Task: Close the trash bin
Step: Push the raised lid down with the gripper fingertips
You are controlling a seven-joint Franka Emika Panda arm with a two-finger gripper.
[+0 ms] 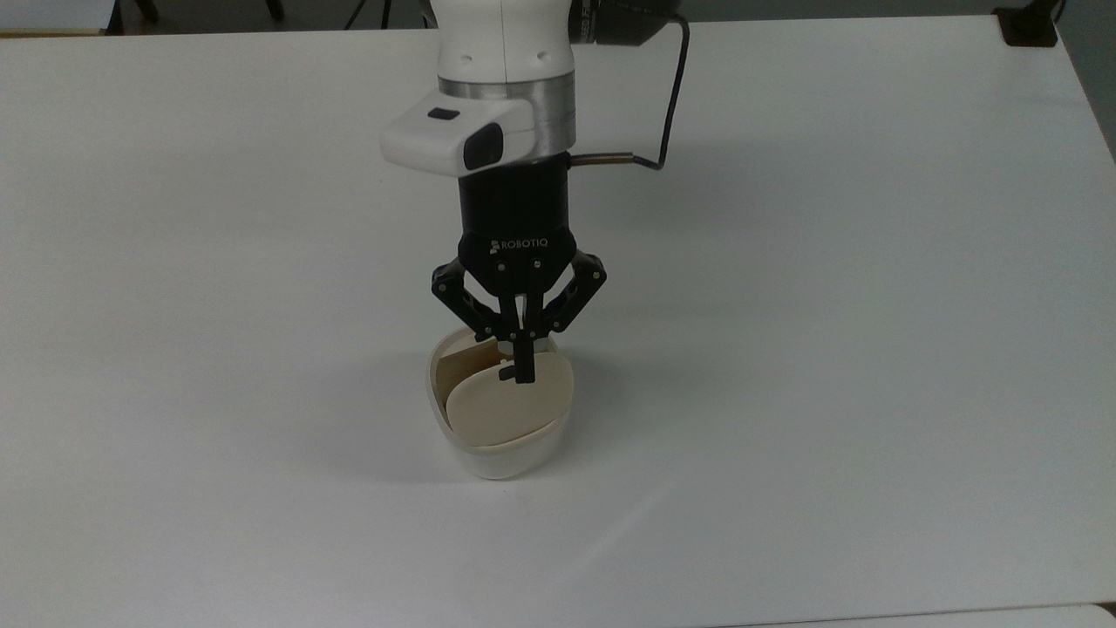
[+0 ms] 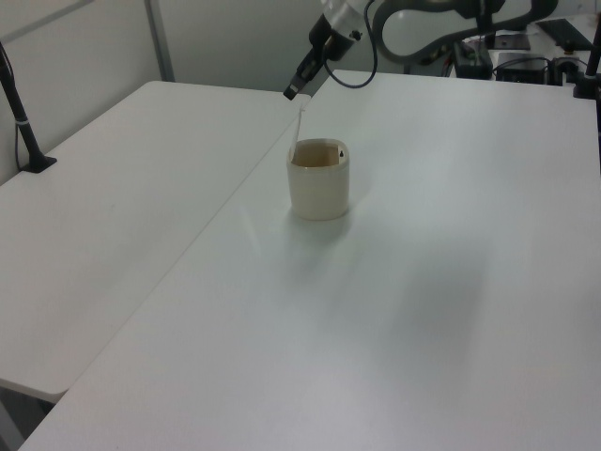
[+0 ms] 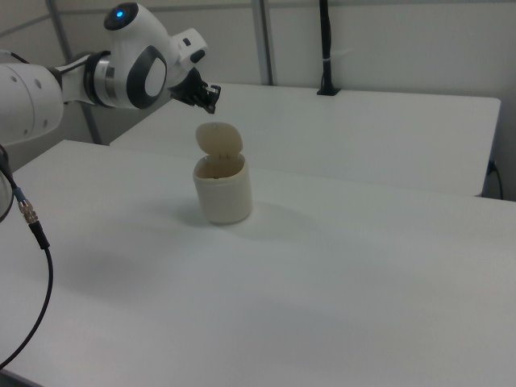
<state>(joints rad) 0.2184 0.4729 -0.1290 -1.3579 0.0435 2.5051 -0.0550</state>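
Observation:
The trash bin point(image 1: 499, 455) is a small cream-white tub standing on the white table point(image 1: 828, 305), with its beige lid point(image 1: 510, 406) raised upright. In the left view the lid point(image 2: 299, 127) shows edge-on above the bin point(image 2: 319, 183). My gripper point(image 1: 524, 373) points down with its black fingers pressed together and nothing between them. In the top view its tip overlaps the lid's upper edge by the small black tab. In the right view the gripper point(image 3: 212, 95) hangs just up and left of the lid point(image 3: 219, 139), apart from it. The gripper point(image 2: 292, 93) sits just above the lid's top in the left view.
A second white table point(image 2: 113, 216) adjoins this one, with a black clamped post point(image 2: 21, 122) on it. A black block point(image 1: 1029, 26) sits at the top view's far right corner. The arm's cable point(image 3: 32, 242) hangs at the right view's left.

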